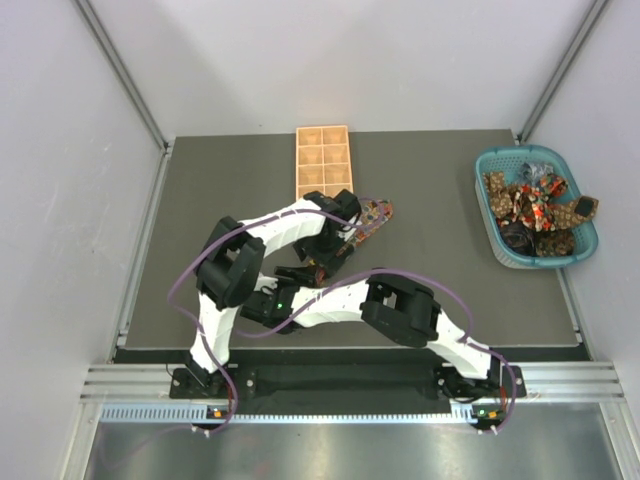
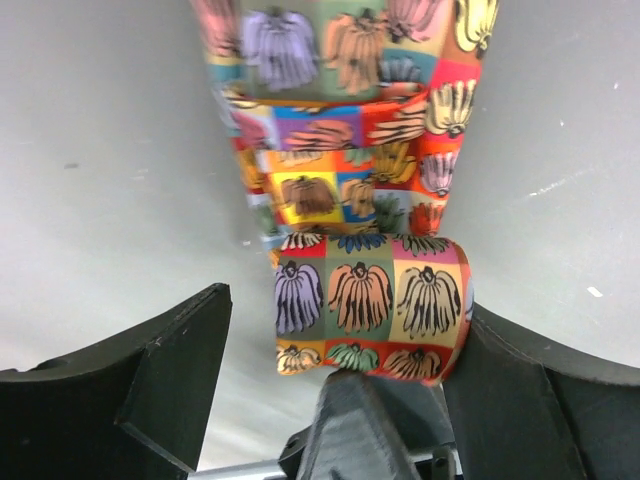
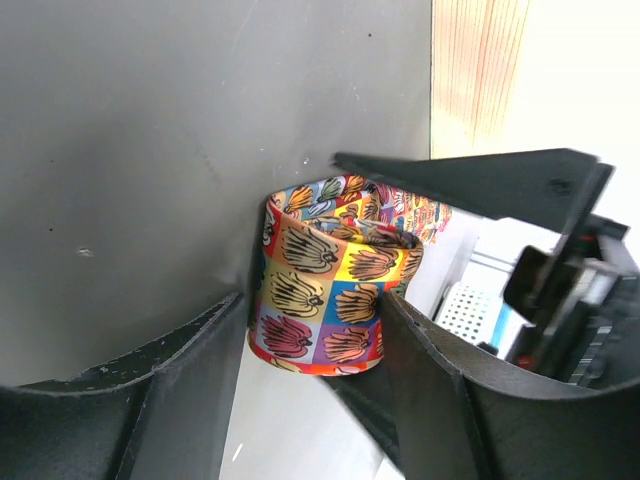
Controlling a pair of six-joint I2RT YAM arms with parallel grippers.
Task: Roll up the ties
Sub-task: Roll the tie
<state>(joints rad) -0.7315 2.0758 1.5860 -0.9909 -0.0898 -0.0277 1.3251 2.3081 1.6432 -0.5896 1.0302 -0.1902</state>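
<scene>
Near the middle of the table (image 1: 450, 290), the right gripper (image 3: 318, 300) has its jaws against both sides of the roll (image 3: 335, 330) at one end of a bright tie (image 1: 375, 213), gripping it. Just right of it the left gripper (image 2: 348, 305) stands wide, one finger (image 2: 520, 390) touching the roll and the other apart from it, and the tie's unrolled length lies flat, ending near the tray (image 1: 323, 160) at the far edge. More ties (image 1: 540, 205) fill the basket (image 1: 486, 205) by the far right corner.
</scene>
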